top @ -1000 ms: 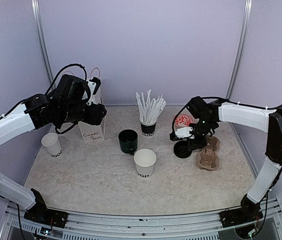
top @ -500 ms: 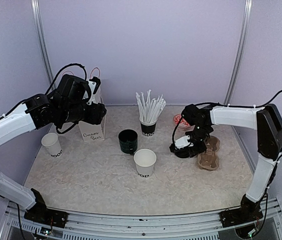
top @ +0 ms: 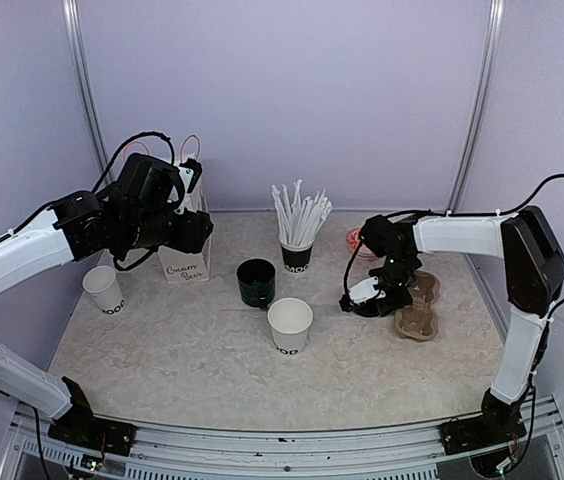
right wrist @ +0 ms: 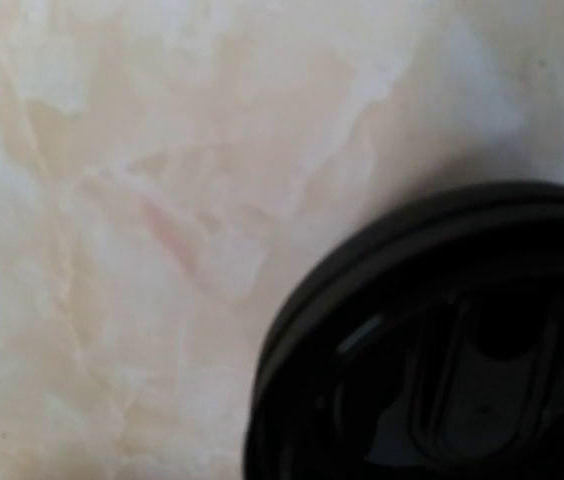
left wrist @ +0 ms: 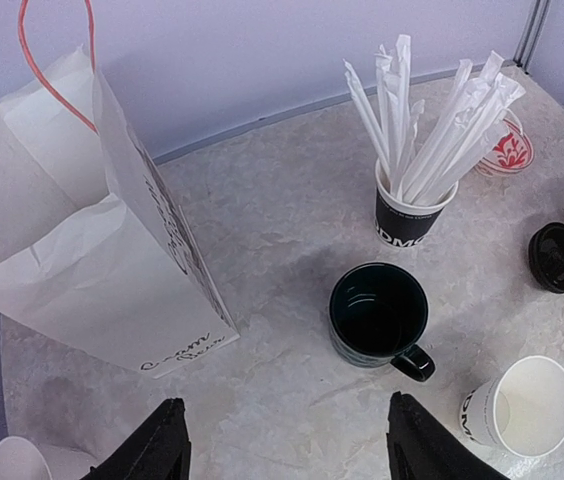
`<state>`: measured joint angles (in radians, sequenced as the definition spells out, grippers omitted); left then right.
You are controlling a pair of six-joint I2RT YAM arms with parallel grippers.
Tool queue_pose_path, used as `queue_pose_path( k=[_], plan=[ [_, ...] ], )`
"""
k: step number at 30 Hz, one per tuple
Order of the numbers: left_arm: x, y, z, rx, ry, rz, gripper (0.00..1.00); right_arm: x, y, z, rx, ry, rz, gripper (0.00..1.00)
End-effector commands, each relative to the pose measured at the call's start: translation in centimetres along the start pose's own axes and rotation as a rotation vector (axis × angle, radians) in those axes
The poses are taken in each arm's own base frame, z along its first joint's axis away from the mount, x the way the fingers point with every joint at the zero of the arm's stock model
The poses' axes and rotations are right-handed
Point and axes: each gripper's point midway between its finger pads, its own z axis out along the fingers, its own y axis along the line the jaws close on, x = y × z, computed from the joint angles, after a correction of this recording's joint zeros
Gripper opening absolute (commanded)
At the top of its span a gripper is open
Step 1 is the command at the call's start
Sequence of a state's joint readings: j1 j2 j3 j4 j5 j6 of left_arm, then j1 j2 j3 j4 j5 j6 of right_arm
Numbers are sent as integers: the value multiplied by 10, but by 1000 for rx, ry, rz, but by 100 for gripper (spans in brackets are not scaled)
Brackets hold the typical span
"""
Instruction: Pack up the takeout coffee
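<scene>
One white paper cup (top: 289, 325) stands at the centre front, and also shows in the left wrist view (left wrist: 522, 405). The second one (top: 104, 290) stands at the far left, with only its rim in the left wrist view (left wrist: 14, 460). A round black lid (top: 365, 303) lies on the table beside the cardboard carrier and fills the lower right of the right wrist view (right wrist: 442, 350). My right gripper (top: 367, 295) is down at this lid; its fingers do not show. My left gripper (left wrist: 287, 445) is open and empty, high above the table by the bag.
A white paper bag (top: 184, 255) with red handles stands back left. A black mug (top: 256, 282) and a black cup of white straws (top: 297, 250) stand mid-table. A brown cardboard cup carrier (top: 417, 312) lies right. A red-patterned disc (top: 355, 240) lies behind the right gripper.
My right gripper has come down and slightly left, from above the black lid to right at it on the table. The left arm has hardly moved.
</scene>
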<state>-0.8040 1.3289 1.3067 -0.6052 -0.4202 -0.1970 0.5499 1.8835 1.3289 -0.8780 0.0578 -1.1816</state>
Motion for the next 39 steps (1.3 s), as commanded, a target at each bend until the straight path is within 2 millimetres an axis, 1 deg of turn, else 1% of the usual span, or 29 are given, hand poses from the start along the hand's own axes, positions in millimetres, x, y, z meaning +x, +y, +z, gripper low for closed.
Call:
queue_pose_path(
  k=[1, 3, 6, 11, 14, 18, 21, 23, 24, 25, 26, 27, 28, 29, 30, 32, 35, 37, 39],
  plan=[
    [1, -2, 1, 7, -9, -16, 66, -5, -5, 1, 6, 4, -23, 30],
    [1, -2, 1, 9, -9, -18, 66, -4, -6, 3, 5, 8, -18, 28],
    [2, -2, 0, 9, -9, -20, 66, -5, -8, 2, 5, 5, -11, 23],
    [3, -3, 0, 13, -7, -18, 66, -9, -9, -6, -3, -11, 5, 14],
    [0, -4, -1, 21, -18, -14, 66, -14, -8, -19, -24, -42, 28, 10],
    [-5, -8, -2, 45, -49, -8, 66, -29, -6, -46, -51, -130, 68, 9],
    [-10, -21, -5, 97, -97, 6, 65, -42, -3, -66, -78, -216, 106, 8],
    [-11, -38, -11, 141, -158, 54, 66, -65, -4, -95, -113, -362, 140, 8],
    [-13, -52, -19, 170, -211, 84, 67, -76, -2, -112, -143, -441, 155, 7],
    [-15, -59, -25, 183, -263, 96, 71, -89, -3, -133, -173, -539, 167, 7],
    [-21, -63, -35, 199, -328, 96, 83, -100, -2, -153, -204, -634, 175, 6],
    [-25, -68, -40, 221, -375, 81, 88, -110, -2, -176, -237, -735, 178, 6],
    [-31, -71, -47, 248, -414, 65, 91, -119, -2, -195, -262, -815, 178, 6],
    [-39, -75, -55, 278, -461, 47, 96, -127, 0, -213, -293, -894, 175, 5],
    [-47, -80, -60, 303, -503, 30, 99, -134, -1, -231, -312, -969, 175, 5],
    [-53, -93, -67, 364, -559, 29, 99, -143, 1, -263, -341, -1106, 155, 4],
    [-55, -120, -81, 469, -665, 90, 97, -152, 3, -309, -394, -1294, 123, 4],
    [-56, -133, -90, 508, -729, 114, 97, -153, 3, -336, -443, -1406, 109, 4],
    [-58, -142, -95, 542, -773, 126, 97, -153, 4, -355, -491, -1487, 96, 4]
  ],
)
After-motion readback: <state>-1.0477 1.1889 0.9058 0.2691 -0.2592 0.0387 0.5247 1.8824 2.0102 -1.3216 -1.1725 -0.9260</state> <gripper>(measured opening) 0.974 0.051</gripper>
